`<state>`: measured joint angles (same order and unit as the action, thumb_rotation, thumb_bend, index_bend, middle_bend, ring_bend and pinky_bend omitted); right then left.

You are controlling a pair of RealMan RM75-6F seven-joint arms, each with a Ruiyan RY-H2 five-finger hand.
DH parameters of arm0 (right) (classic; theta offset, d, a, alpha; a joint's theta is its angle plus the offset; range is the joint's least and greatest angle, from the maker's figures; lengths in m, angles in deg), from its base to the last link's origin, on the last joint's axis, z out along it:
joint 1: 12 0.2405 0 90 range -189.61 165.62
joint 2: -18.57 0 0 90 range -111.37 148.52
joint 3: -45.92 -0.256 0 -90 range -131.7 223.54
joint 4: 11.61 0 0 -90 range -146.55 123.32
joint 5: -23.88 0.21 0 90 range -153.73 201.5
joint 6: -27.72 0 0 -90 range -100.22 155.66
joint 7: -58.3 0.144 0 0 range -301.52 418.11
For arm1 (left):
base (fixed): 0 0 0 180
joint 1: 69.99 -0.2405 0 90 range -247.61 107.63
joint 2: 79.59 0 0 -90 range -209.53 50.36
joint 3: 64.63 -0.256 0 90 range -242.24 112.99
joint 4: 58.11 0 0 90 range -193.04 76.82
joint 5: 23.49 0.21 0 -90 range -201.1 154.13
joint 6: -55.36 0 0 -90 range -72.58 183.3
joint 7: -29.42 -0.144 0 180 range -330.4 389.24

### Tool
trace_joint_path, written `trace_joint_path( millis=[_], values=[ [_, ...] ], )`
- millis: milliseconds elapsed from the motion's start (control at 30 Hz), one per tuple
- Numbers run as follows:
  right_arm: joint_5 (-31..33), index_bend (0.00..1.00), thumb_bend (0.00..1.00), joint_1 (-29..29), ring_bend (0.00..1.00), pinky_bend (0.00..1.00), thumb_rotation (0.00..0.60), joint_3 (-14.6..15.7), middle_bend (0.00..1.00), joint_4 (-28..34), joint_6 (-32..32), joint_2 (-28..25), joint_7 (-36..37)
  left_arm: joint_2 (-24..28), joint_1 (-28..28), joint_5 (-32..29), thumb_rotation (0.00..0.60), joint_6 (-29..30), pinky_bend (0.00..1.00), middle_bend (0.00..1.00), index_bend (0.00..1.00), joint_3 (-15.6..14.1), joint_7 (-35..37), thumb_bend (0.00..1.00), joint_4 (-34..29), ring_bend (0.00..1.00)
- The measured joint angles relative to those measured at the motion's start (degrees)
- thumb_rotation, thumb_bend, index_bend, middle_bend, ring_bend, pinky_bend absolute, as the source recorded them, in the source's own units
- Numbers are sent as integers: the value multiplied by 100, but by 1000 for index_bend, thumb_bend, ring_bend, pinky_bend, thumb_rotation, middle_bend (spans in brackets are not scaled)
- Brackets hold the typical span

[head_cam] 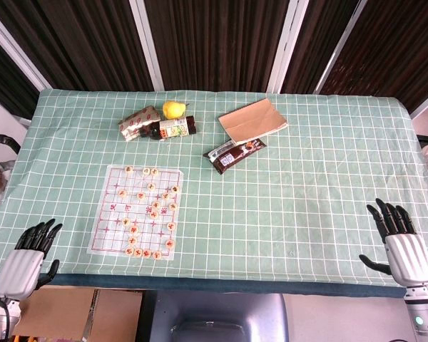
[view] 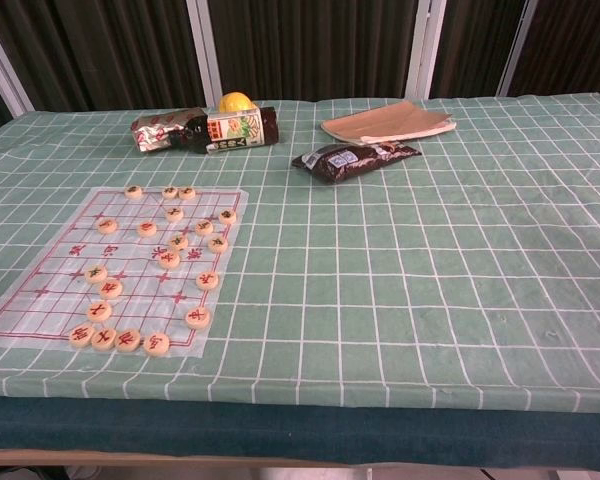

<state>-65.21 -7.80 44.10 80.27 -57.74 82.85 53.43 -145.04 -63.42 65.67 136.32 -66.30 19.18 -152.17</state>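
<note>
Chess board (head_cam: 138,211) lies flat on the left half of the table (head_cam: 307,214), its round pieces (head_cam: 154,212) scattered across the grid, a row of them along the near edge. In the chest view the board (view: 50,300) sits at about eight o'clock, with pieces (view: 169,260) spread over it.

Left hand (head_cam: 30,255) hovers at the near left corner of the table, at roughly eight o'clock from the board, near it but not touching. Its dark fingers (head_cam: 46,231) are stretched out and apart, holding nothing.

Right hand (head_cam: 403,246) hangs at the near right edge, well apart from the board, at about four o'clock on the table. Fingers (head_cam: 391,216) spread and pointing up the table, thumb out to the side, nothing in the grasp.

Out at twelve o'clock from the board: a crumpled snack packet (head_cam: 138,122), a dark bottle (head_cam: 172,129) lying on its side just beside it, and a yellow pear (head_cam: 174,109) behind them. Toward one o'clock, a dark wrapper (head_cam: 233,153) lies near a brown paper bag (head_cam: 253,120).
</note>
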Motion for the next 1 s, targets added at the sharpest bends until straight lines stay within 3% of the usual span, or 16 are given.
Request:
trace_joint_path(
  millis=[233, 300, 367, 500, 567, 633, 733, 1000],
  values=[
    [-3, 0, 108, -14, 0, 0, 600, 21, 0, -5, 7, 25, -99, 27, 102, -54, 600, -205, 114, 0, 0, 0, 52, 441, -52, 0],
    [-24, 0, 108, -28, 0, 0, 600, 26, 0, -9, -27, 17, -58, -28, 148, 36, 600, -233, 161, 12, 0, -7, 114, 440, -5, 20],
    [-68, 0, 108, -34, 0, 0, 600, 47, 0, -18, -35, 14, -40, -137, 204, 171, 600, -259, 343, 138, 0, -23, 280, 435, 84, 175],
    [-164, 0, 108, -26, 0, 0, 600, 77, 0, -34, -42, 15, 1, -604, 294, 364, 600, -238, 801, 593, 13, 0, 430, 432, 454, 679],
    [-174, 0, 108, -36, 0, 0, 600, 75, 0, -27, -82, 4, 31, -937, 372, 427, 600, -265, 941, 787, 59, 26, 329, 432, 610, 860],
    [-183, 0, 108, -55, 0, 0, 600, 63, 0, -16, -145, -4, 55, -1202, 477, 449, 600, -363, 995, 921, 101, 57, 259, 418, 675, 965],
    [-213, 0, 108, -83, 0, 0, 600, 48, 0, -6, -223, -5, 79, -1429, 676, 417, 600, -685, 1000, 999, 175, 108, 8, 391, 643, 1000],
    [-229, 0, 108, -60, 0, 0, 600, 73, 0, 0, -138, 6, 64, -2156, 1128, -121, 600, -1260, 1000, 1000, 273, 485, -975, 366, 255, 1000]
  ],
)
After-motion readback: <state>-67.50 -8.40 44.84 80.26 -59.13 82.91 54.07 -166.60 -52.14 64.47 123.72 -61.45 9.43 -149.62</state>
